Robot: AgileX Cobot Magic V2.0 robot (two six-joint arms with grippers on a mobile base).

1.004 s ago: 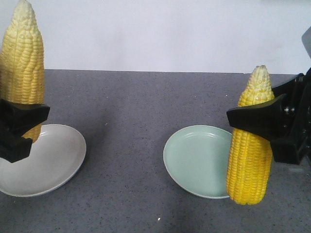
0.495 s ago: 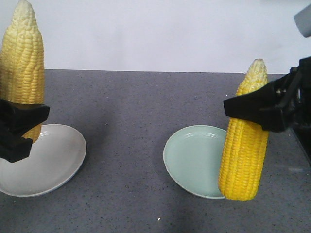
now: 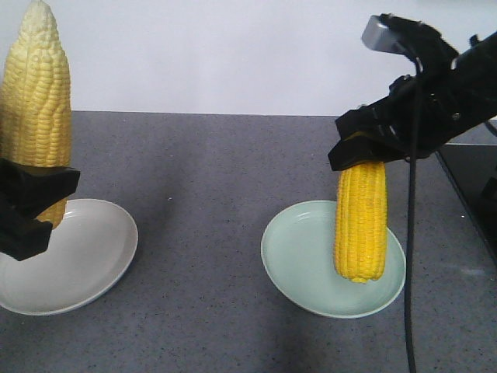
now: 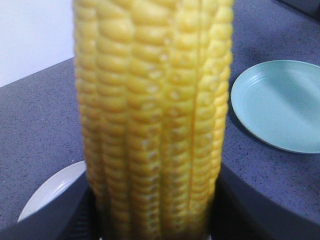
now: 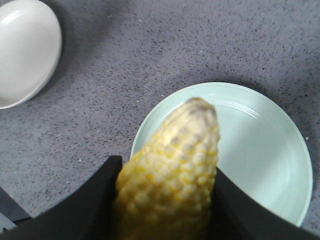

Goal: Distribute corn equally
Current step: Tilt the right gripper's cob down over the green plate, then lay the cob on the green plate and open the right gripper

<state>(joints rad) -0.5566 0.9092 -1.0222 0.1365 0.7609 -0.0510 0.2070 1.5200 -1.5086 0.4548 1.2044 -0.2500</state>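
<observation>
One corn cob stands upright at the far left, pale tip up, with my left gripper shut on its lower part above the white plate. In the left wrist view that cob fills the frame between the dark fingers of the gripper. My right gripper is shut on the top of a second cob, which hangs lower end down over the pale green plate. From the right wrist, this cob points at the green plate between the black fingers of the gripper.
The plates sit on a grey speckled counter backed by a white wall. A black cable hangs from the right arm in front of the green plate's right edge. A dark panel lies at the counter's right end.
My right gripper has come down and swung left with its cob, so the cob now hangs over the green plate instead of beside its right rim. The left gripper and its cob have not moved.
</observation>
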